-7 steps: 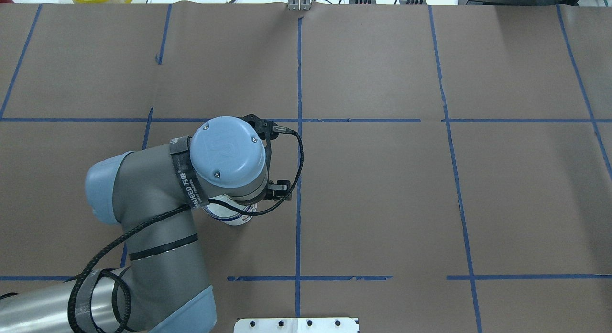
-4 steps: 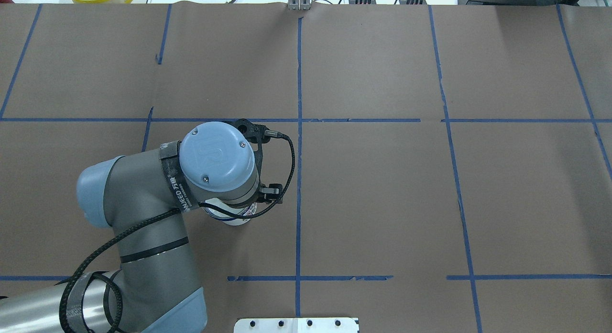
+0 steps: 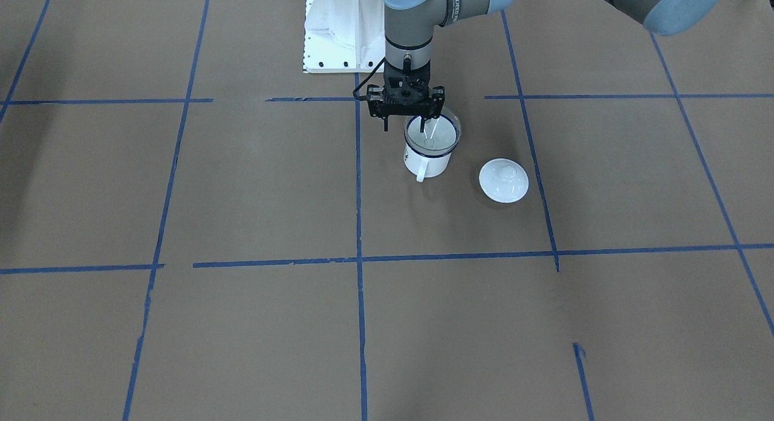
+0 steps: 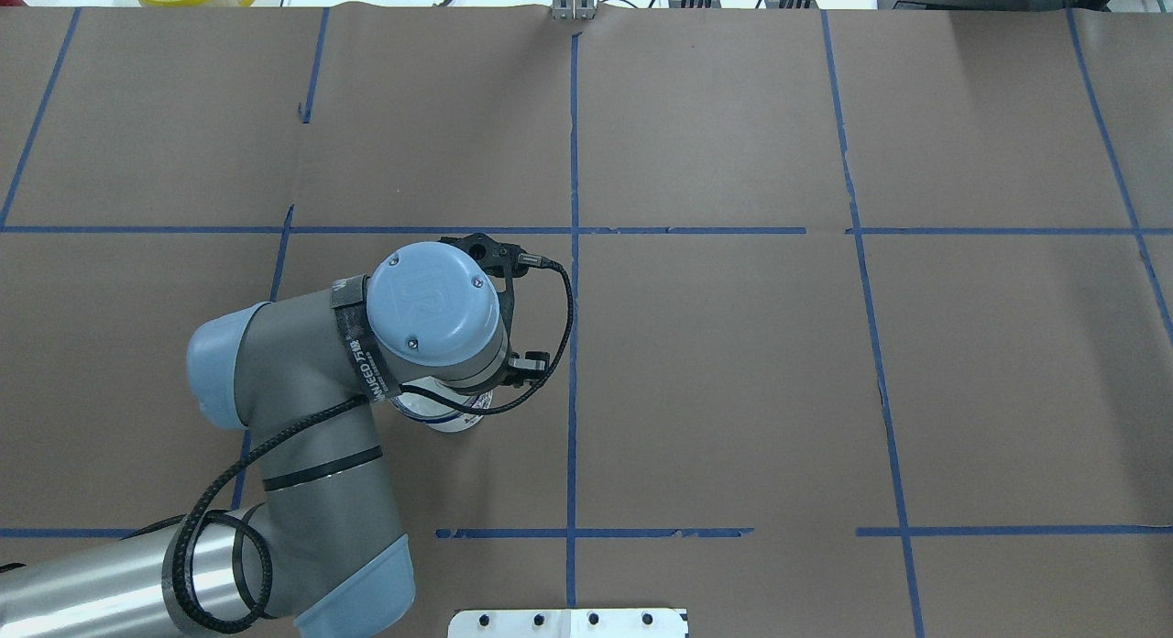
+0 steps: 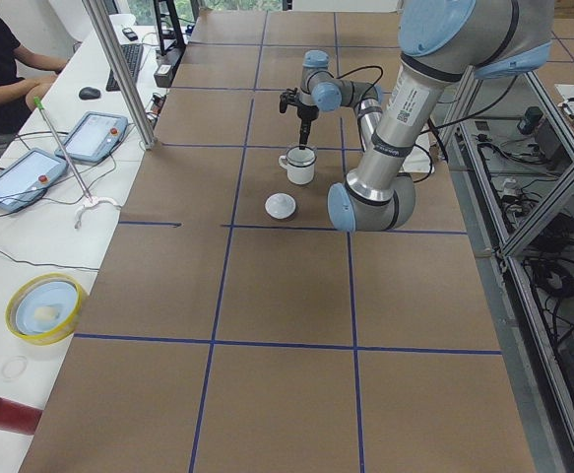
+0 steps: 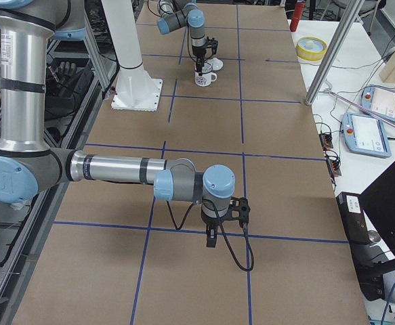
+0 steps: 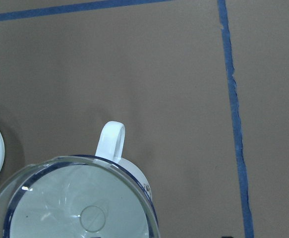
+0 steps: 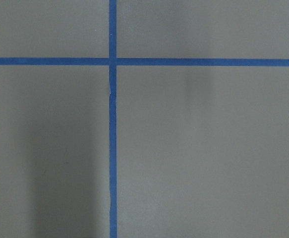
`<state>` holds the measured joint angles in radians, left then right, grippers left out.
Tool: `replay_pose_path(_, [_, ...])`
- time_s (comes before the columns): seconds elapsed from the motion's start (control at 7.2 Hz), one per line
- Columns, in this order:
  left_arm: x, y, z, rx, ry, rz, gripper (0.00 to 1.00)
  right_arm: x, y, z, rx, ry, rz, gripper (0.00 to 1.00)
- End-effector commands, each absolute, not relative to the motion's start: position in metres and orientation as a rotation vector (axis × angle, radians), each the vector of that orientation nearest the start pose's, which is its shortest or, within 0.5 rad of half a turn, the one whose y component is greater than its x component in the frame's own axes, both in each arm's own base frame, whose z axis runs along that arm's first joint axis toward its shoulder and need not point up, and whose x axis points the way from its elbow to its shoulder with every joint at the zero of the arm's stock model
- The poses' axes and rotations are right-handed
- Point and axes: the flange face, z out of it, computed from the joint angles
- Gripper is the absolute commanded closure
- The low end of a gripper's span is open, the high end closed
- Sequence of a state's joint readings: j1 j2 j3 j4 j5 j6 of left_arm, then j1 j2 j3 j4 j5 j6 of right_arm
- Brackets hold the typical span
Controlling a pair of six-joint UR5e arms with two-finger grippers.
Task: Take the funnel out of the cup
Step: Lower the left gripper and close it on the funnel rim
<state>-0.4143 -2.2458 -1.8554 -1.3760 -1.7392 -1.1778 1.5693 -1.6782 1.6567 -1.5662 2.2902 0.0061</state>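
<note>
The cup (image 3: 426, 161) is a white enamel mug with a dark blue rim, upright on the brown paper. Its handle (image 7: 112, 141) points away from the robot. The clear funnel (image 3: 446, 140) sits in its mouth and also shows in the left wrist view (image 7: 85, 198). My left gripper (image 3: 410, 126) hangs straight down over the cup's rim and looks open. One finger is outside the cup and the other is over the funnel bowl. In the overhead view my wrist hides all but the cup's edge (image 4: 449, 423). My right gripper (image 6: 211, 242) hovers over bare paper far off; it is open.
A white domed lid (image 3: 504, 180) lies on the paper beside the cup, on my left side. The white robot base plate (image 3: 338, 34) is behind the cup. A yellow bowl (image 5: 42, 307) and operators' tablets sit on the side bench.
My left wrist shifted a little left, then back right, and now looks slightly smaller in the overhead view, so lower. The cup has not moved.
</note>
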Motion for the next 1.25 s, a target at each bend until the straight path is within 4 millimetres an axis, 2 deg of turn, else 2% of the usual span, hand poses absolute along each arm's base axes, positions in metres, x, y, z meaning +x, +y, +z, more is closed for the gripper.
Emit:
replay_pose_path(0.0, [0.520,-0.358,0.177,0.159,0.769,0.042,0.75,0.067,-0.445,0.670,-0.019,-0.719,0.010,0.00])
replay_pose_path(0.14, [0.510,-0.354,0.181,0.162,0.775,0.043,1.00,0.067,-0.445,0.670,-0.019,-0.719,0.010,0.00])
replay_pose_path(0.42, [0.510,-0.354,0.184,0.157,0.770,0.038,1.00,0.067,-0.445,0.670,-0.019,-0.719,0.010,0.00])
replay_pose_path(0.56, [0.506,-0.353,0.178,0.160,0.778,0.033,1.00,0.067,-0.445,0.670,-0.019,-0.719,0.010,0.00])
replay_pose_path(0.83, [0.477,-0.342,0.156,0.161,0.781,0.031,1.00,0.067,-0.445,0.670,-0.019,-0.719,0.010,0.00])
replay_pose_path(0.97, [0.459,-0.348,0.148,0.170,0.778,0.014,1.00,0.067,-0.445,0.670,-0.019,-0.719,0.010,0.00])
replay_pose_path(1.11, [0.432,-0.360,0.137,0.179,0.779,-0.014,1.00,0.067,-0.445,0.670,-0.019,-0.719,0.010,0.00])
